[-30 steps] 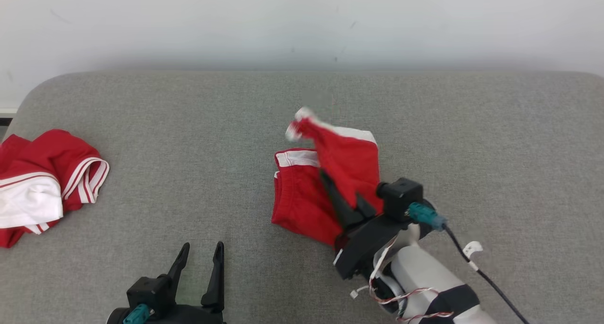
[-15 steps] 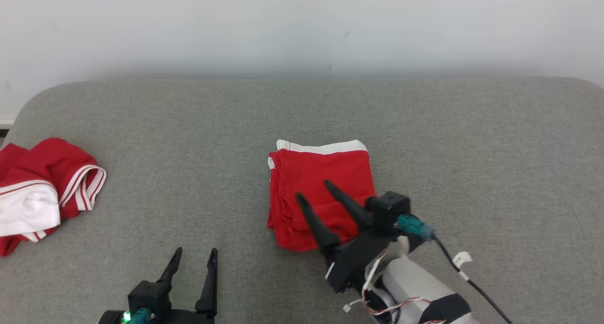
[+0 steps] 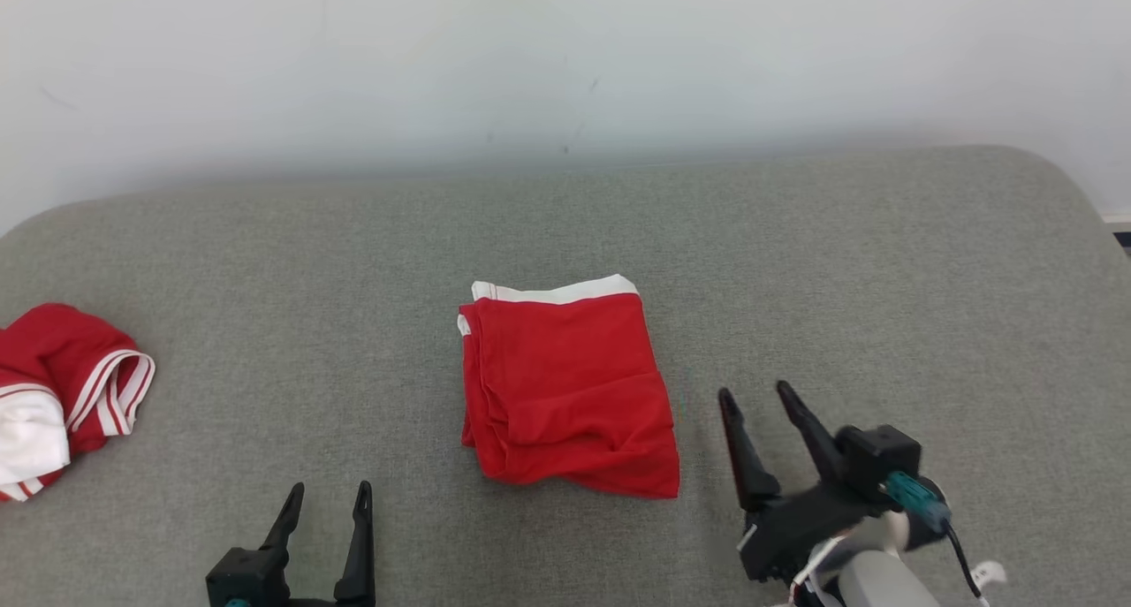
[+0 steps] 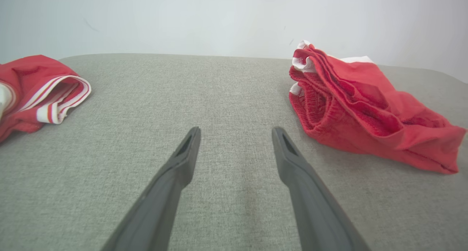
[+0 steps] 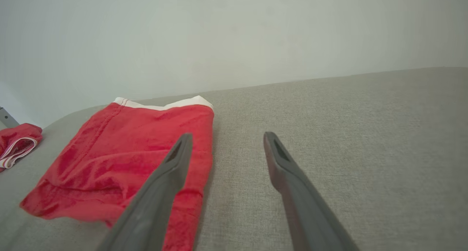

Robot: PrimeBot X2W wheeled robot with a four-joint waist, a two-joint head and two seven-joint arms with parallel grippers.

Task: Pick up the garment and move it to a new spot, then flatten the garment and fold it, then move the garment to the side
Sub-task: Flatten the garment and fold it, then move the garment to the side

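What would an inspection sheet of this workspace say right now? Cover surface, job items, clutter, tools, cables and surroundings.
Surface: grey fabric pad, flat.
Job's things: red garment, folded, lying mid-pad, white band toward the wall.
Clutter: second red-and-white garment, crumpled at the pad's left edge.
Tools: left tool open, holding nothing; right tool open, beside the red garment's right side, apart from it.
Cables: teal-plugged cable at the right wrist.
Surroundings: pale wall behind the pad.
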